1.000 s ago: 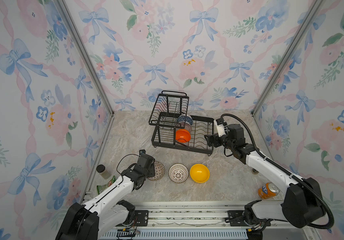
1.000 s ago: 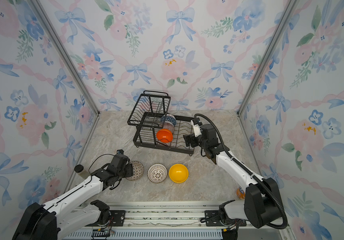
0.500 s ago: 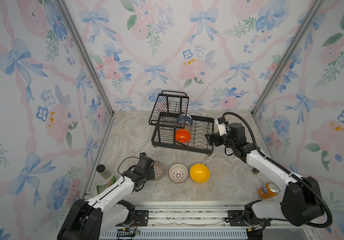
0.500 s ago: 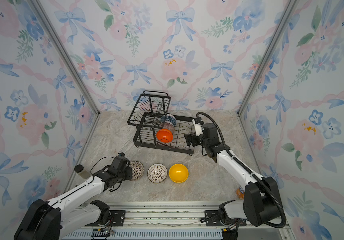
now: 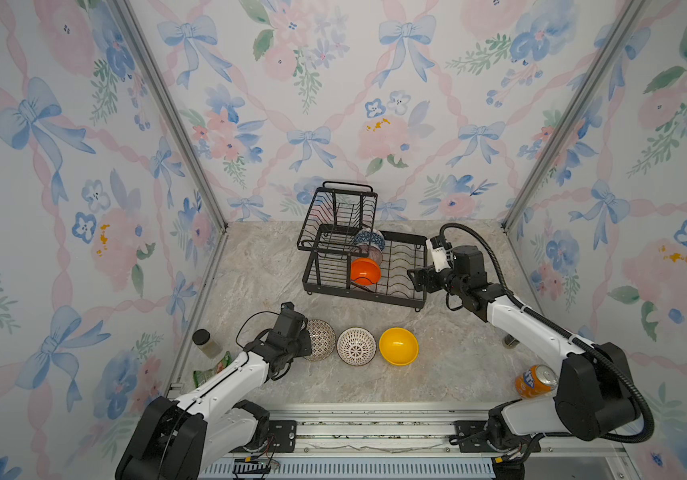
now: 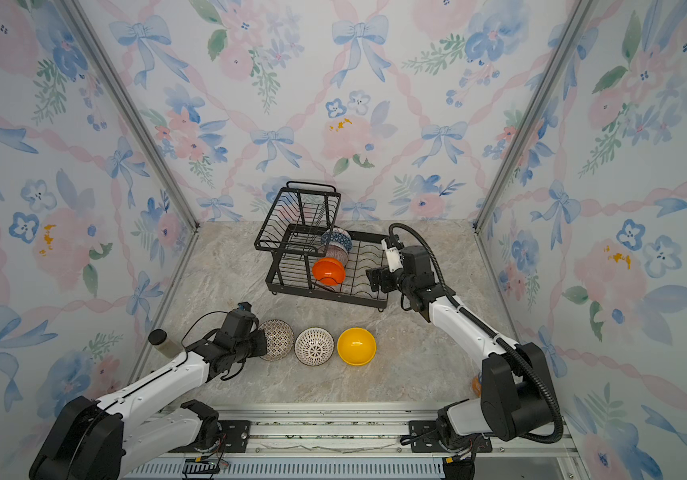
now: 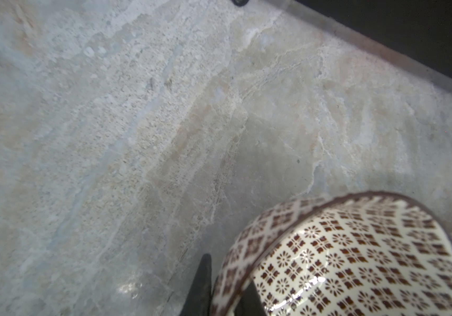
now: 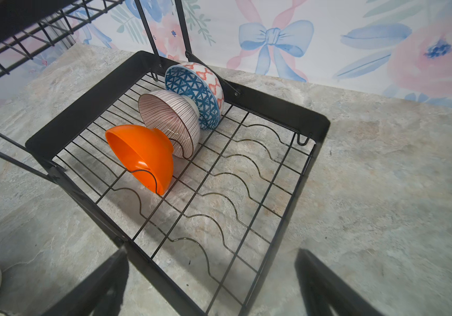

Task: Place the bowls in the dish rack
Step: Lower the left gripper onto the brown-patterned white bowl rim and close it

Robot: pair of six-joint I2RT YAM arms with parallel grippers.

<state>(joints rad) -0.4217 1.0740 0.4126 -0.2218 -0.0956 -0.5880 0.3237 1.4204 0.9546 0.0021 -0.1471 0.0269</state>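
The left hand (image 6: 264, 345) touched the darker lattice bowl (image 6: 281, 338) at its nine o'clock rim; the paler lattice bowl (image 6: 313, 346) and yellow bowl (image 6: 356, 346) sat beyond toward three o'clock.

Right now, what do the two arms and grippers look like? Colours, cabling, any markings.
The left arm and right arm match: white link shells, black joints. The left gripper and right gripper are black, with tapered fingers. A thick black ribbed hose runs along the right arm; a thin black cable loops at the left wrist. A white block with small dark print sits on the right wrist.
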